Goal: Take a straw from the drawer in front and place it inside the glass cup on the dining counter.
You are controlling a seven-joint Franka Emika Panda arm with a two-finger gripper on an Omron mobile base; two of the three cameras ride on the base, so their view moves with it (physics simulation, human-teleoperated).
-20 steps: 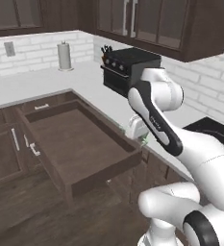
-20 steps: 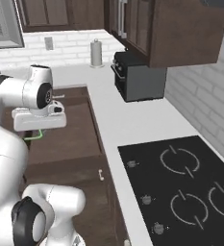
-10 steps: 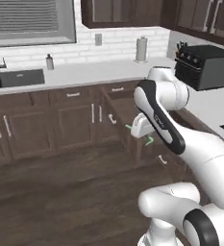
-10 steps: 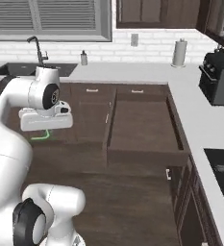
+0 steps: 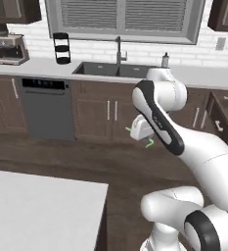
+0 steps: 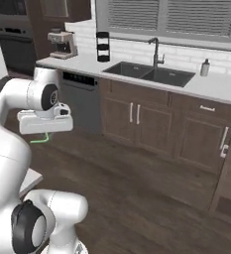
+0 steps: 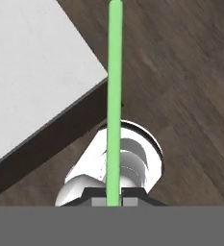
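Observation:
My gripper (image 7: 114,196) is shut on the thin bright green straw (image 7: 114,96), which runs straight away from the fingertips. From the left base view the straw (image 5: 149,143) pokes out on both sides of the hand, in front of the sink cabinets. The right base view has the straw (image 6: 39,141) hanging under the hand at the left. A corner of the white dining counter (image 5: 42,206) lies low on the left, and the same corner (image 7: 31,77) is below the hand. The dark brown drawer (image 5: 222,116) stands pulled out at the far right. The glass cup is out of view.
Ahead runs a white worktop with a sink (image 5: 114,69) and tap, a dishwasher (image 5: 48,109) and a coffee machine (image 5: 10,48). Brown cabinets (image 6: 151,121) stand below it. Dark wood floor (image 6: 146,198) lies between the cabinets and the dining counter.
The whole picture has swung leftward with the base: the open drawer has slid off to the right and the sink wall has come into view. The straw stays in the shut gripper.

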